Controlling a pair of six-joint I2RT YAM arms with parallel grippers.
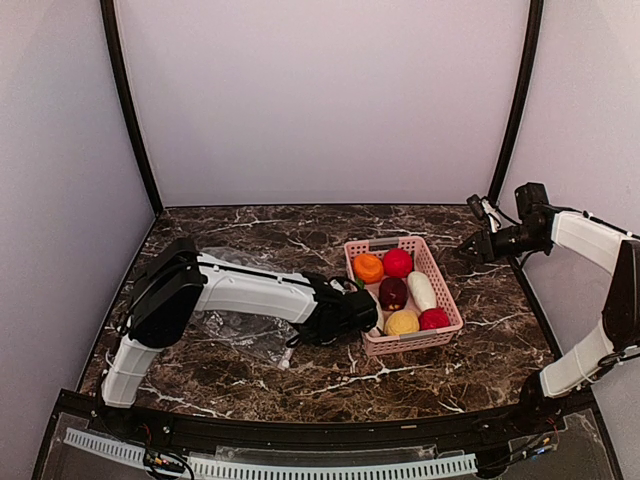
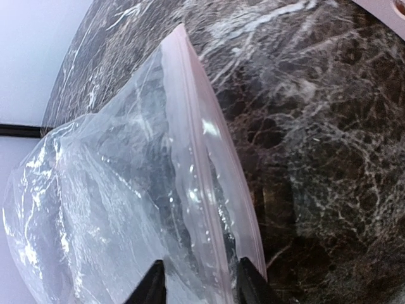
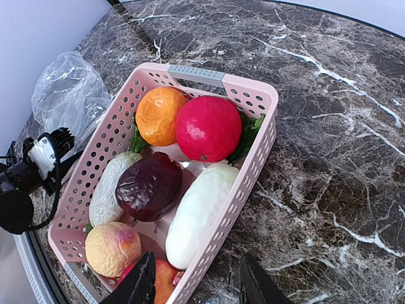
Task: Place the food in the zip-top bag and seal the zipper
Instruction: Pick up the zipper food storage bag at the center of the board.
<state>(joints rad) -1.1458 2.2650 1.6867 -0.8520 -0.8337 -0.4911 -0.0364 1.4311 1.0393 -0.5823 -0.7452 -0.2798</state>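
left gripper [image 2: 200, 263]: low over the table, its fingers apart on either side of the bag's mouth edge; cannot tell whether they pinch it.
right gripper [image 3: 197, 259]: fingers spread with nothing between them, held above the table just right of the basket's far end.
zip-top bag [image 2: 114, 209]: clear and crumpled, lying on the dark marble table [image 3: 329, 126] left of the basket, partly under the left arm.
zipper [image 2: 202, 145]: pale strip along the bag's edge, running away from the left fingers; the slider is not visible.
pink basket [image 3: 196, 75]: on the table between the two grippers, holding all the food.
food: orange ball [image 3: 161, 115] and red ball [image 3: 209, 128] touching at the far end; maroon ball [image 3: 149, 185] in the middle between two white radishes [image 3: 199, 212]; yellow ball [image 3: 112, 248] at the near end.
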